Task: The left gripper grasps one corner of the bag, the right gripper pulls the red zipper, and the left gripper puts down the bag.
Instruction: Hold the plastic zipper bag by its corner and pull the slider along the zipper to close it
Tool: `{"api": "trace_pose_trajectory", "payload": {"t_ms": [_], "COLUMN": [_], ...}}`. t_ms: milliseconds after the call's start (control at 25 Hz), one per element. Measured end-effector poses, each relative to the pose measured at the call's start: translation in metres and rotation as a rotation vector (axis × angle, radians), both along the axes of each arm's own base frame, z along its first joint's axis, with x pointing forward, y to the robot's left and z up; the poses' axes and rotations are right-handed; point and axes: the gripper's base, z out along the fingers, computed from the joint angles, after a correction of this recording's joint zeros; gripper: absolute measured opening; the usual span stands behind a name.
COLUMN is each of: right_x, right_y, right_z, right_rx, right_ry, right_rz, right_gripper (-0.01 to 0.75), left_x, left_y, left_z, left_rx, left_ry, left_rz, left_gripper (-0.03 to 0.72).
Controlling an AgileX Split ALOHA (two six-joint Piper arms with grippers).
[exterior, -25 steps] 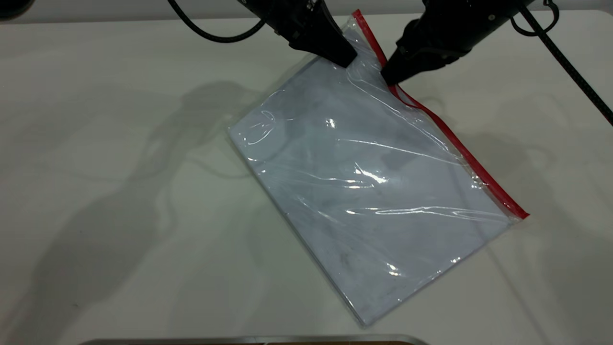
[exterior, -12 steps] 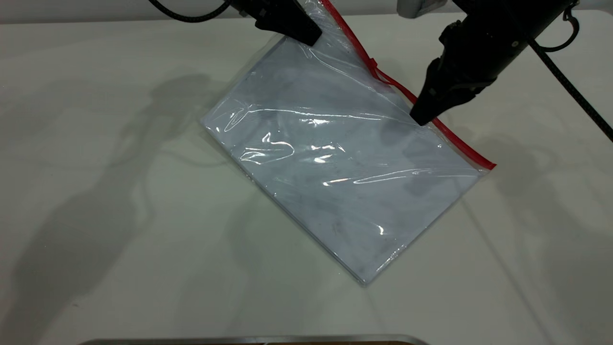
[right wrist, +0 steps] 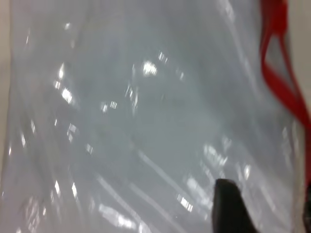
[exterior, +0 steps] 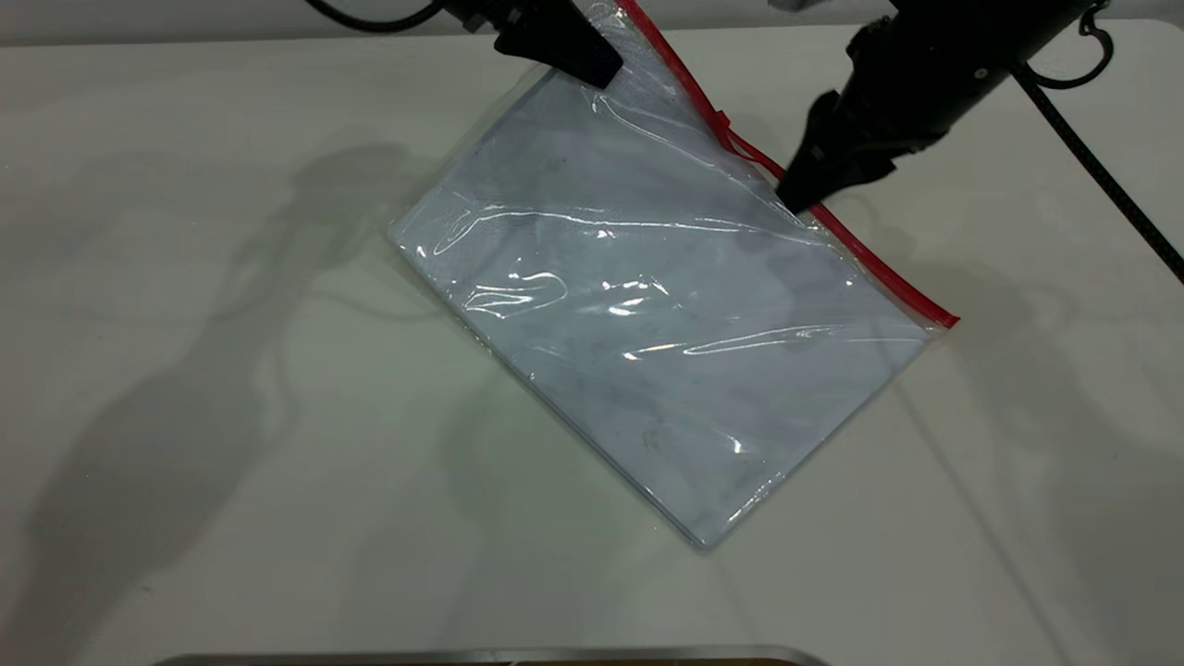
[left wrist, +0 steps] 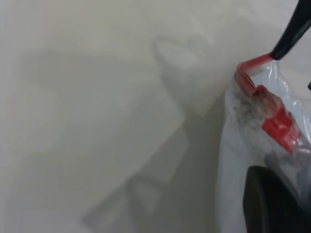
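Fingers of my left gripper (exterior: 599, 76) pinch the bag (exterior: 647, 305) corner at twelve o'clock, lifted off the table (exterior: 185, 370), while my right gripper (exterior: 794, 198), fingers opening at the red zipper (exterior: 832, 227), has backed up-track since half a second ago, so the pull looks unfinished

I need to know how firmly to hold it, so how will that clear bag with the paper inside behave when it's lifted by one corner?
The bag will probably flop: its film wrinkles where the left gripper lifts the corner. The glossy plastic looks slippery. The paper inside likely adds weight, so the far end may sag on the table.
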Motion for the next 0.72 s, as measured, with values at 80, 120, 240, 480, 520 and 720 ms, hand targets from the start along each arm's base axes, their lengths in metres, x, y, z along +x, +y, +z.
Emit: {"api": "trace_pose_trajectory", "payload": {"t_ms": [80,120,240,480,520,720], "right_x": [0.002,0.003,0.006,0.01,0.01,0.011], "right_y": [0.001,0.002,0.003,0.007,0.007,0.008], "right_z": [0.001,0.002,0.004,0.008,0.009,0.01], "right_rx": [0.012,0.018,0.037,0.081,0.09,0.107], "right_ry": [-0.032,-0.046,-0.088,-0.146,-0.151,-0.167], "right_rz": [0.005,0.007,0.016,0.021,0.02,0.021], "right_gripper": [0.487,0.501,0.515,0.494,0.487,0.456], "left_x": [0.0,0.0,0.0,0.0,0.0,0.0], "left_y": [0.0,0.0,0.0,0.0,0.0,-0.003], "left_z": [0.0,0.0,0.0,0.0,0.001,0.004], "left_rx": [0.01,0.014,0.022,0.025,0.018,-0.022], "left_ry": [0.054,0.074,0.125,0.184,0.193,0.218], "left_rz": [0.039,0.054,0.091,0.133,0.14,0.156], "left_gripper": [0.053,0.053,0.053,0.053,0.053,0.053]}}
